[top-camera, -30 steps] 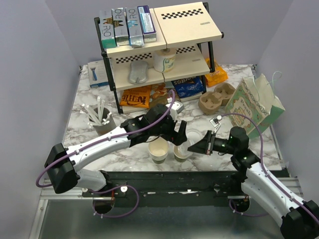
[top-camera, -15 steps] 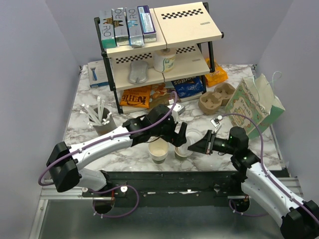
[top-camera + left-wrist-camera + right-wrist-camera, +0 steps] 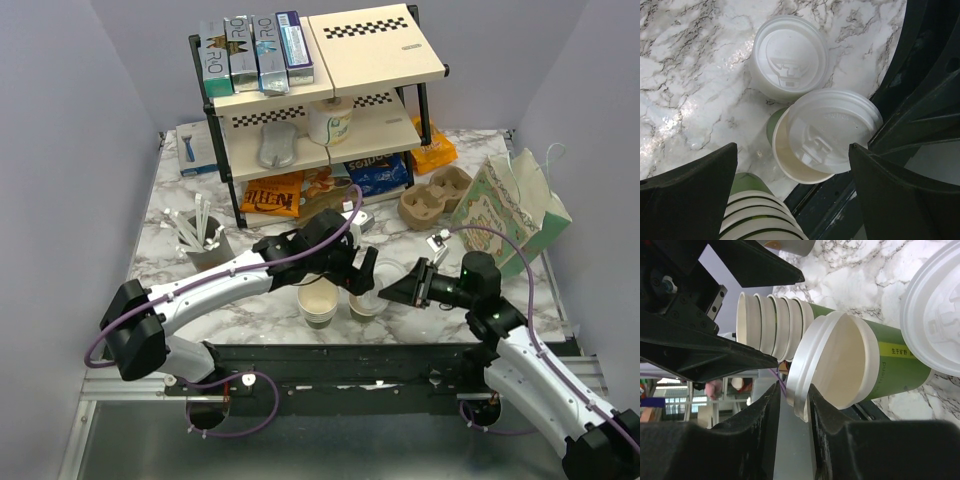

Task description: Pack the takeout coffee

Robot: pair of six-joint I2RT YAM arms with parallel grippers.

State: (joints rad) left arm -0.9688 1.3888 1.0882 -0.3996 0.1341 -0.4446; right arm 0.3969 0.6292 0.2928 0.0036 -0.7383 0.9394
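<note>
The cup (image 3: pixel 366 304) is standing at the table's (image 3: pixel 165 205) near edge, just beside the stack (image 3: pixel 760 220), with its lid (image 3: pixel 832 131) sitting crooked, half off the mouth. The right gripper (image 3: pixel 793 390) is opening around the lid's rim, while the left gripper (image 3: pixel 794 147) is hanging spread wide above. The cup is looking empty, so it is probably light, tippy and easily crushed. Gripping gently around the stiffer rim seems safer than squeezing the thin wall.

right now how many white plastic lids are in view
2. The tilted lid sits askew on the single cup, between the right gripper's opening fingers; the flat lid lies on the marble table beside it. It looks thick, so more may be stacked beneath.
</note>
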